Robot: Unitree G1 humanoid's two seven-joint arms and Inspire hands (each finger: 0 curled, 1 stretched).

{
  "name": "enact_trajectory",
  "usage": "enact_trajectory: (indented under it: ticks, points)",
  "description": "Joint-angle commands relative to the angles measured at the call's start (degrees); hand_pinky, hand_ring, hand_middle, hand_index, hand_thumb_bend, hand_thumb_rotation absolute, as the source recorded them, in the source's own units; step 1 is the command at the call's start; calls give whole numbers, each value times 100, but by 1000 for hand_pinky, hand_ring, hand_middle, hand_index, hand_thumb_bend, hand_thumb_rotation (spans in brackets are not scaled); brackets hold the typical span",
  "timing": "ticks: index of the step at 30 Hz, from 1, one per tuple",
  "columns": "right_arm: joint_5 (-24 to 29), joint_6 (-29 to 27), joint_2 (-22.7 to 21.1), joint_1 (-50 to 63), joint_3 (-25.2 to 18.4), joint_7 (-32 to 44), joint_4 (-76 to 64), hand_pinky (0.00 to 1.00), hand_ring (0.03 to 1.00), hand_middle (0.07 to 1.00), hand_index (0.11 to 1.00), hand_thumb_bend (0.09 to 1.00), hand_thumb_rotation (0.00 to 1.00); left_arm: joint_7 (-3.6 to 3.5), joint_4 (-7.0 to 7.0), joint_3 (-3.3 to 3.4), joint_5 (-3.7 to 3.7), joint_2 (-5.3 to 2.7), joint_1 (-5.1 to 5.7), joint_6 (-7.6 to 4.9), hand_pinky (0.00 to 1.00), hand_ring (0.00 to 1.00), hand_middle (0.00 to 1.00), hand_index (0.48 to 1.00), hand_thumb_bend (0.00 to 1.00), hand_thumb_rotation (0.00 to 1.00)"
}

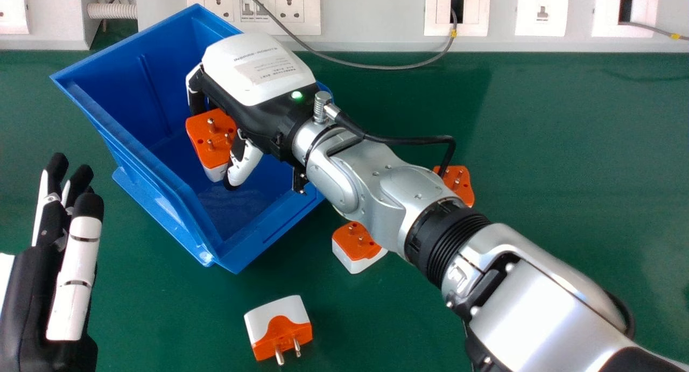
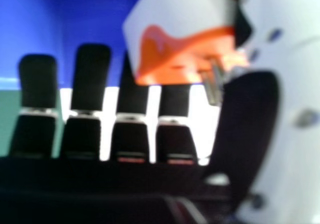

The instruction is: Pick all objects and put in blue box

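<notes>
Over the blue box (image 1: 156,162), in the head view, my right hand (image 1: 258,113) holds an orange and white plug adapter (image 1: 212,138) between its fingers and thumb. The right hand view has that adapter (image 2: 170,59) pinched by my right hand (image 2: 250,119), with the blue box (image 2: 30,29) beyond. On the green table, one adapter (image 1: 278,329) lies in front of the box, another (image 1: 358,247) sits near the box's right corner, and a third (image 1: 457,183) is partly hidden behind my right forearm. My left hand (image 1: 75,278) is at the left edge, its fingers straight.
Along the back of the green table (image 1: 565,146) runs a white panel with sockets (image 1: 253,7). A grey cable (image 1: 377,66) droops from it onto the table behind the right arm. The box's raised walls surround the space beneath the right hand.
</notes>
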Motion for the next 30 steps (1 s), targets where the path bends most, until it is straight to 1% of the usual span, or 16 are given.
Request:
enact_trajectory:
  ticks: [1, 3, 6, 8, 10, 14, 16, 18, 21, 24, 27, 30]
  points:
    - [35, 17, 439, -480, 32, -242, -29, 338, 438, 508, 474, 497, 0, 25, -110, 3, 38, -13, 34, -182, 1000, 1000, 977, 999, 486, 826]
    - [27, 25, 466, -507, 66, -331, 4, 339, 441, 503, 468, 497, 0, 11, -69, 2, 30, -12, 35, -197, 1000, 1000, 977, 999, 486, 826]
    - [63, 35, 525, -544, 72, -432, 32, 341, 444, 499, 464, 498, 0, -22, 18, 12, -11, -12, 24, -238, 1000, 1000, 978, 999, 486, 826]
    - [90, 25, 559, -553, 61, -491, 41, 342, 446, 496, 460, 499, 0, -23, 27, 0, -16, -18, 21, -243, 1000, 1000, 979, 999, 486, 827]
    - [87, 16, 584, -544, 72, -566, 59, 344, 449, 492, 456, 499, 0, -16, 10, -18, -11, -25, 19, -233, 1000, 1000, 980, 1000, 487, 827]
    - [68, -10, 578, -533, 118, -587, 61, 343, 451, 491, 457, 500, 0, -5, -92, -40, -29, -27, 37, -178, 999, 999, 981, 1000, 489, 827]
    - [73, -43, 548, -520, 139, -525, 54, 341, 451, 492, 459, 500, 0, -6, -123, -33, -49, -15, 42, -157, 998, 999, 982, 1000, 490, 827]
    - [87, -77, 517, -495, 148, -444, 41, 338, 452, 492, 460, 500, 0, 3, -147, -30, -52, -7, 41, -142, 997, 999, 983, 1000, 493, 827]
    - [96, -127, 473, -441, 166, -343, 12, 337, 451, 492, 459, 500, 0, 16, -145, -26, -50, -2, 29, -136, 997, 998, 983, 1000, 494, 827]
    - [96, -164, 446, -394, 185, -257, -4, 337, 447, 491, 460, 500, 0, 27, -172, -32, -43, -6, 33, -123, 997, 998, 984, 1000, 500, 827]
    - [130, -210, 434, -351, 166, -163, -14, 333, 441, 498, 475, 499, 0, 23, -134, -29, -40, -9, 18, -158, 996, 998, 984, 1000, 503, 827]
    - [128, -236, 424, -327, 165, -147, -24, 330, 438, 500, 483, 498, 0, 15, -142, -30, -50, -12, 20, -174, 996, 998, 985, 1000, 505, 826]
